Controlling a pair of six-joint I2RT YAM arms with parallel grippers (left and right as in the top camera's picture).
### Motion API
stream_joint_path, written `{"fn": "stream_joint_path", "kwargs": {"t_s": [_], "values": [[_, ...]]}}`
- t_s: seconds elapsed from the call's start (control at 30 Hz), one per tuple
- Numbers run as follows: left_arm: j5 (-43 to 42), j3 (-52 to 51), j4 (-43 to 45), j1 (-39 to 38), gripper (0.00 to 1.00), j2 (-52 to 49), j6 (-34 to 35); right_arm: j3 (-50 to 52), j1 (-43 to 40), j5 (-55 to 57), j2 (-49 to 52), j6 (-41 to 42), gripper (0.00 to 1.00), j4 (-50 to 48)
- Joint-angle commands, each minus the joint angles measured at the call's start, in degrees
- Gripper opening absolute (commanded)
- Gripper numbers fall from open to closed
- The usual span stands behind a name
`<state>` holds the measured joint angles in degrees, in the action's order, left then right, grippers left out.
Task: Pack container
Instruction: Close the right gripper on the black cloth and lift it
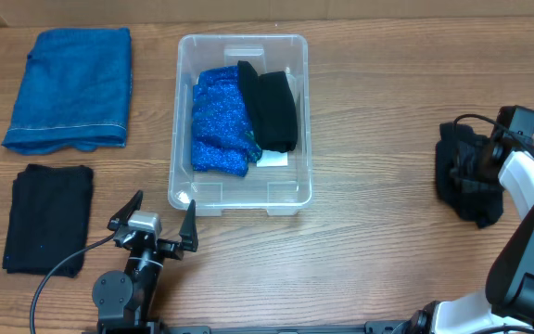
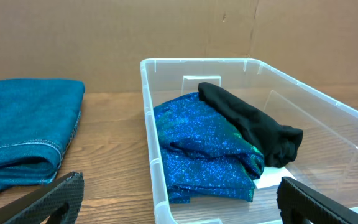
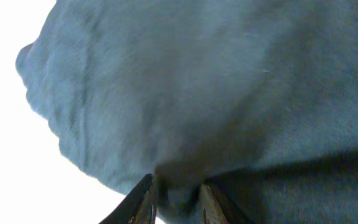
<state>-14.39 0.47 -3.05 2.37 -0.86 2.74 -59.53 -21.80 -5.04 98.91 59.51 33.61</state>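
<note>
The clear rectangular plastic container [image 1: 241, 39] holds sparkly blue fabric [image 1: 219, 121] and a black cloth [image 1: 274, 111]; right of it the right gripper [image 3: 176, 186] pinches a dark garment [image 1: 462, 176], the left gripper [image 1: 163, 202] gapes wide, and a folded blue towel [image 1: 70, 88] lies unpacked.

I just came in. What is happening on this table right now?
Two robot arms are packing cloths into the clear container. A sparkly blue cloth and a black cloth already lie inside it. The right arm's fingers are pinching a fold of a dark cloth at the right side of the table. The left arm's fingers stand wide open near the container's front left corner, holding nothing. A folded blue cloth and a folded black cloth lie on the left.
</note>
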Motion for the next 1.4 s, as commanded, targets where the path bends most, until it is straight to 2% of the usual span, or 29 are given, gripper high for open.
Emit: {"fn": "stream_joint_path", "kwargs": {"t_s": [0.0,0.13,0.3,0.4,0.53,0.63,0.67,0.7,0.73,0.83,0.97,1.37], "values": [[-0.1,-0.2,0.1,0.3,1.00,0.6,-1.1,0.3,2.3,-8.8,2.4,-4.0,0.25,-6.2],[-0.1,-0.2,0.1,0.3,1.00,0.6,-1.1,0.3,5.5,-13.1,5.4,-5.0,0.25,-12.4],[-0.1,-0.2,0.1,0.3,1.00,0.6,-1.1,-2.2,8.7,-13.1,5.6,-13.3,0.25,-12.9],[-0.1,-0.2,0.1,0.3,1.00,0.6,-1.1,-7.7,8.9,-13.0,5.4,-19.4,0.26,-6.1],[-0.1,-0.2,0.1,0.3,1.00,0.6,-1.1,-19.9,6.8,-12.3,5.2,-27.0,0.36,7.3],[-0.1,-0.2,0.1,0.3,1.00,0.6,-1.1,-31.2,4.6,-8.9,5.2,-36.9,0.45,18.7],[-0.1,-0.2,0.1,0.3,1.00,0.6,-1.1,-33.9,4.0,-7.2,5.2,-39.9,0.60,21.6],[-0.1,-0.2,0.1,0.3,1.00,0.6,-1.1,-36.2,3.3,-5.1,5.2,-43.1,1.00,24.0],[-0.1,-0.2,0.1,0.3,1.00,0.6,-1.1,-38.4,2.5,-2.0,5.2,-45.7,1.00,26.8],[-0.1,-0.2,0.1,0.3,1.00,0.6,-1.1,-39.8,0.8,3.9,5.2,-46.3,1.00,32.3],[-0.1,-0.2,0.1,0.3,1.00,0.6,-1.1,-36.5,-0.6,4.7,5.7,-49.2,1.00,35.5],[-0.1,-0.2,0.1,0.3,1.00,0.6,-1.1,-22.0,-3.5,4.6,6.1,-51.1,1.00,25.9]]}}
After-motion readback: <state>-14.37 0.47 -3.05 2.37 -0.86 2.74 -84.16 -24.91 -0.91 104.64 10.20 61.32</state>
